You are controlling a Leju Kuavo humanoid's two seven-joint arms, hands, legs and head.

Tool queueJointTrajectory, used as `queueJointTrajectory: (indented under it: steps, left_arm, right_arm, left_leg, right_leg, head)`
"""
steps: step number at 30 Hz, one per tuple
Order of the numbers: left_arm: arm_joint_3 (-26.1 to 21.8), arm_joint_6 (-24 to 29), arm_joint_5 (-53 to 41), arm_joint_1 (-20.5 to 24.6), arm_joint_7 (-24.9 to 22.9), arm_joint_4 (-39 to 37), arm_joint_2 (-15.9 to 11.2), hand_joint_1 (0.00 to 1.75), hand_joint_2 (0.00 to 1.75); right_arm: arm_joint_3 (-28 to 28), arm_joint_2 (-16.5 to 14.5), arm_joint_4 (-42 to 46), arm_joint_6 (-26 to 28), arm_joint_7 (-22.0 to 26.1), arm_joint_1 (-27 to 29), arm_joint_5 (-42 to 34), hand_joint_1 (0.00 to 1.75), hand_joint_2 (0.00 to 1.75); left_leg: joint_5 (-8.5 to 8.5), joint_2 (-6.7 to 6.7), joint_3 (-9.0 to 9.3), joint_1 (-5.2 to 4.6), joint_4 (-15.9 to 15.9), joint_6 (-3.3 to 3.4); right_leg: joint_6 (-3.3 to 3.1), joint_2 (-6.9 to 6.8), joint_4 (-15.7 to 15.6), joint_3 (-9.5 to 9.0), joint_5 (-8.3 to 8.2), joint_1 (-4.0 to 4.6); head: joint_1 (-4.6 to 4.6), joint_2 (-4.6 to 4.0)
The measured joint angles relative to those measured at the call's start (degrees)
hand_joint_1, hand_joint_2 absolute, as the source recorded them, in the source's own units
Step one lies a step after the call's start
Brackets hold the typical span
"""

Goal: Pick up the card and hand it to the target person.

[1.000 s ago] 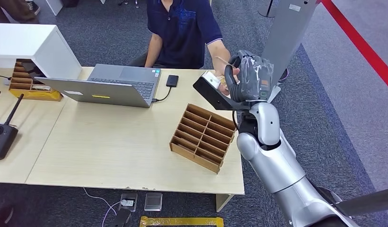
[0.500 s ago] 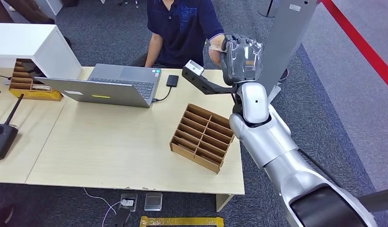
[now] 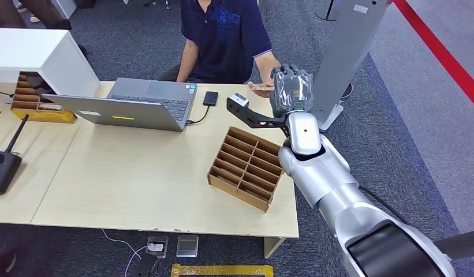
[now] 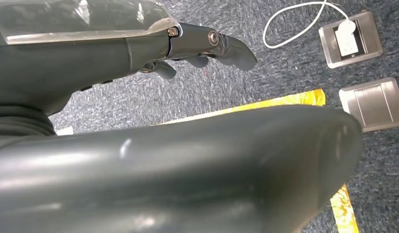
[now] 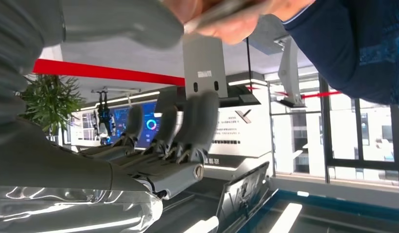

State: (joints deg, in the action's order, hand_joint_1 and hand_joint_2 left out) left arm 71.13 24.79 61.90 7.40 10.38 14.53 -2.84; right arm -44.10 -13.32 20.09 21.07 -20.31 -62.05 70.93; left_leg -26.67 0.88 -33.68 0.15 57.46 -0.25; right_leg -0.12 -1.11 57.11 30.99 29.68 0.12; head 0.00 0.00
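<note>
Pale wood-grain table (image 3: 136, 173) mid-frame, slotted cardboard tray (image 3: 247, 167). I see my right hand (image 3: 291, 88) empty, fingers apart; person's hand (image 3: 268, 85) pinches thin flat card (image 3: 261, 86). Left hand (image 4: 187, 48) empty, loosely spread.

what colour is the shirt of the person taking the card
Dark navy blue, clearest in the head view: the person's shirt above the card beside the robot's right hand.

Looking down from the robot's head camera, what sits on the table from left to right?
Black remote with antennas → box of cards under the white shelf → open laptop → small black drive → cardboard divider tray → robot's right hand, meeting the person's hand holding the card.
</note>
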Motion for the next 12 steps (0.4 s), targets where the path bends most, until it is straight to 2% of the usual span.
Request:
queueJointTrajectory:
  steps: [2,6,7,8,9,11,12]
  left_arm:
    - [-0.2,0.2,0.1,0.0,-0.1,0.0,0.1,0.00,0.00]
    - [-0.6,0.3,0.3,-0.1,-0.4,-0.2,0.6,0.00,0.00]
    - [-0.7,0.4,0.3,-0.1,-0.5,-0.2,0.7,0.00,0.00]
    - [-0.8,0.5,0.4,-0.1,-0.5,-0.2,0.8,0.00,0.00]
    - [-1.0,0.6,0.5,-0.1,-0.5,-0.3,0.9,0.00,0.00]
    - [-1.3,0.8,0.7,-0.1,-0.6,-0.4,1.1,0.00,0.00]
    - [-1.4,0.8,0.7,-0.2,-0.6,-0.4,1.1,0.00,0.00]
  right_arm:
    - [0.3,-0.1,0.1,0.9,0.4,0.2,-0.5,0.00,1.75]
    - [1.7,-0.5,0.7,4.0,2.2,0.4,-2.7,0.00,0.00]
    - [3.0,-0.7,1.3,5.1,3.7,0.8,-4.5,0.00,0.00]
    - [4.2,-0.8,1.9,5.8,4.9,1.1,-6.2,0.00,0.44]
    - [7.1,-1.2,2.5,6.6,8.2,1.8,-10.6,0.00,0.87]
    - [13.9,-2.2,3.4,6.7,17.0,3.2,-22.9,0.00,1.75]
    - [16.5,-2.6,3.6,6.6,20.3,3.7,-27.6,0.00,1.75]
  left_leg:
    - [0.01,-0.01,0.01,-0.01,0.0,0.00]
    - [0.03,-0.02,-0.01,-0.01,0.0,0.02]
    - [0.03,-0.02,0.00,-0.02,0.0,0.02]
    - [0.03,-0.02,0.00,-0.02,0.0,0.02]
    - [0.02,-0.03,-0.04,-0.01,0.0,0.03]
    - [0.02,-0.03,-0.05,-0.01,0.0,0.02]
    - [0.02,-0.03,-0.06,-0.01,0.0,0.02]
  right_leg:
    - [0.01,0.00,0.0,0.00,-0.01,-0.01]
    - [0.02,-0.01,0.0,0.02,-0.02,-0.01]
    - [0.03,-0.01,0.0,0.01,-0.02,-0.02]
    - [0.03,-0.01,0.0,0.01,-0.02,-0.02]
    - [0.02,-0.03,0.0,0.04,-0.01,-0.01]
    - [0.02,-0.05,0.0,0.03,-0.01,-0.01]
    - [0.01,-0.06,0.0,0.04,0.00,0.00]
  head:
    - [0.00,0.00]
    - [0.00,0.00]
    - [0.00,0.00]
    - [0.00,0.00]
    - [0.00,0.00]
    - [0.00,0.00]
    - [0.00,0.00]
